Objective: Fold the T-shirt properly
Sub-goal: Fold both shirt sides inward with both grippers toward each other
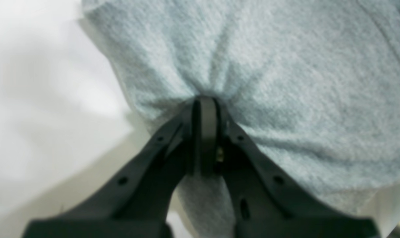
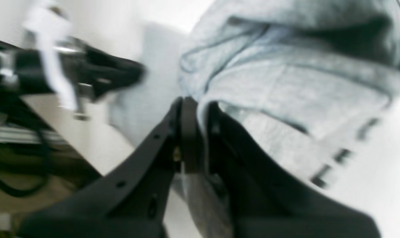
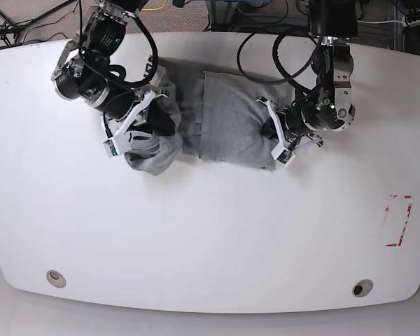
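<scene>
Wires (image 3: 38, 24) crossed the table's far left corner, beyond the shirt (image 3: 231, 119). Left of the shirt's middle, the right arm (image 3: 101, 66) reached in from the far edge, slanting down toward the near side, its gripper (image 3: 169, 129) pinched shut on a bunched fold. The shirt lay on the far half of the table (image 3: 196, 231), rumpled at that end and flatter at the other. Over its flatter end, the left arm (image 3: 332, 77) came in from the far side, angled down and inward, its gripper (image 3: 271, 131) closed on pinched grey cloth near the outer edge.
</scene>
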{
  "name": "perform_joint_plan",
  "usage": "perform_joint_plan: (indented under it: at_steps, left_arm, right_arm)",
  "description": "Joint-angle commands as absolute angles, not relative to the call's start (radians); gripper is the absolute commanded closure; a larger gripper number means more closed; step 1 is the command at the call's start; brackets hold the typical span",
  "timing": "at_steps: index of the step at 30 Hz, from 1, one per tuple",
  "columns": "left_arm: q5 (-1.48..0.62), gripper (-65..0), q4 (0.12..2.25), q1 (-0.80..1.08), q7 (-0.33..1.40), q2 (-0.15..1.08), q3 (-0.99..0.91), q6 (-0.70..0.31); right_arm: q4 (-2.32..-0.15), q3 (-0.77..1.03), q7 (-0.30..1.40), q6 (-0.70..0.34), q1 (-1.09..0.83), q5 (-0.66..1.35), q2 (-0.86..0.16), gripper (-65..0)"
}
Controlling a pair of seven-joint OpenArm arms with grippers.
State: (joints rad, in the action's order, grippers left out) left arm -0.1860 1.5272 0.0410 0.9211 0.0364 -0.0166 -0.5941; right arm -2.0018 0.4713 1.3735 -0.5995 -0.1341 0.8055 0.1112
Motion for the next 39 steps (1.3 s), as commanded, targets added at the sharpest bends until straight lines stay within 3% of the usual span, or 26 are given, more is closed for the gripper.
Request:
perform_joint_plan:
  at_steps: [1, 13, 31, 35, 39]
  left_arm:
    - [-0.079, -1.1, 1.437, 0.056, 1.056, 0.016, -0.007, -0.59]
    - [-0.077, -1.1, 1.374, 0.041, 1.027, -0.053, -0.007, -0.59]
    - [-0.077, -1.3, 1.317, 0.045, 1.001, -0.096, -0.007, -0.59]
    - [-0.079, -1.3, 1.313, 0.044, 1.001, -0.096, -0.007, -0.59]
    - [-0.081, -1.3, 1.319, 0.042, 1.003, -0.094, -0.008, -0.59]
  right_arm:
    - [-2.018, 0.463, 1.356, -0.598, -0.119, 0.848, 0.136, 0.0]
    - [-2.02, 0.326, 1.336, -0.598, -0.13, 0.849, 0.157, 0.0]
    - [-1.98, 0.269, 1.228, -0.59, -0.12, 0.875, 0.157, -0.3]
    - [-1.929, 0.265, 1.196, -0.588, -0.119, 0.874, 0.157, -4.9]
    - [-1.891, 0.265, 1.158, -0.588, -0.119, 0.874, 0.133, -15.2]
